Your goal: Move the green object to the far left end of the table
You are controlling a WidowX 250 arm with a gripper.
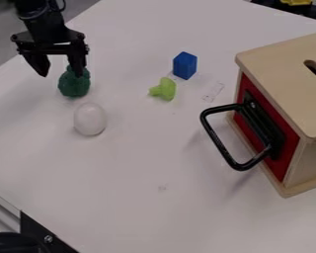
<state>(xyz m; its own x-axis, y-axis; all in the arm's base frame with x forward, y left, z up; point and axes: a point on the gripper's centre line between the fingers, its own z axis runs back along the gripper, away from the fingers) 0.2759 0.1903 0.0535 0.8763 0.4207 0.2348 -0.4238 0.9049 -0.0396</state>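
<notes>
The black gripper (59, 73) hangs at the upper left of the table, its two fingers spread wide apart. Beneath it and slightly to the right stands a dark green, bumpy object (74, 85), upright on the white surface. The right finger overlaps the top of this object; whether they touch, I cannot tell. The left finger is out to the object's left, with a gap between. A smaller light green, mushroom-shaped piece (165, 89) lies near the upper middle.
A white egg (90, 118) lies just below the dark green object. Near the light green piece is a blue block (184, 65). At the right, a wooden box (286, 54) with a red front has a black handle (220, 143) sticking out over the white table (140, 163).
</notes>
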